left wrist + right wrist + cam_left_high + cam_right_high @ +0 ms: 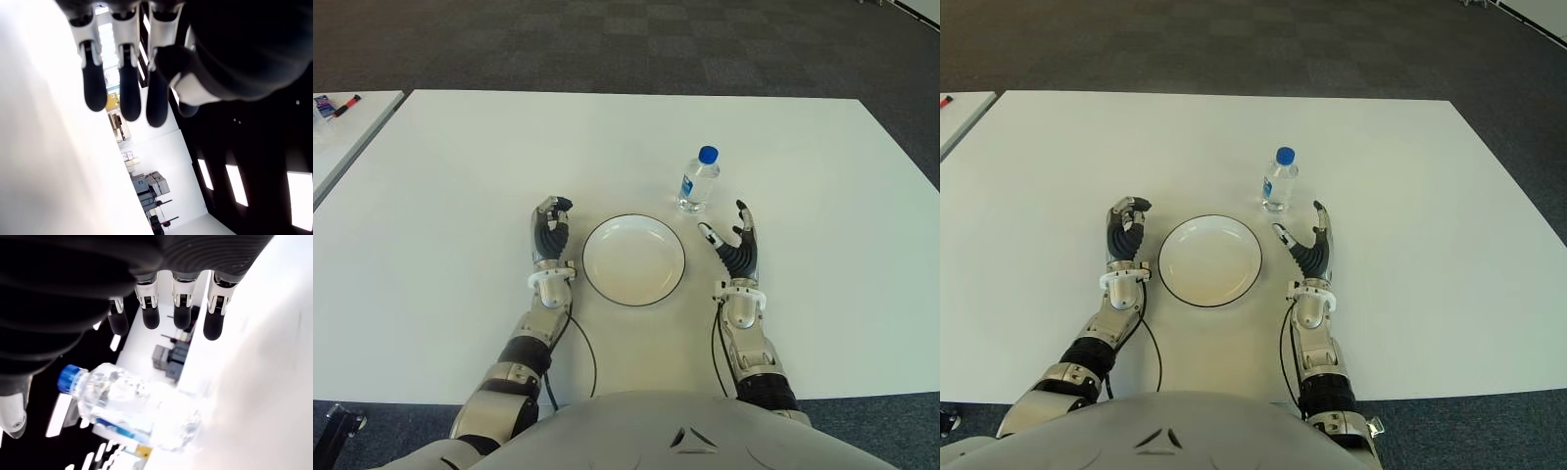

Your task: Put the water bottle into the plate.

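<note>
left eye view: water bottle point(698, 180) upright beyond the plate point(633, 260), your right hand point(736, 245) spread empty near it. probably light, slick, squashy, so grab mid-body.

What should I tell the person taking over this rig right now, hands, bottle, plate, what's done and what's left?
Right hand: open, holding nothing, just short of the water bottle.
Left hand: curled, holding nothing, idle to the left of the plate.
Bottle: upright on the table, beyond the plate's right side, not touching it.
Done: nothing yet.
Left: grasp the bottle, likely with the right hand, and set it in the plate.
</note>
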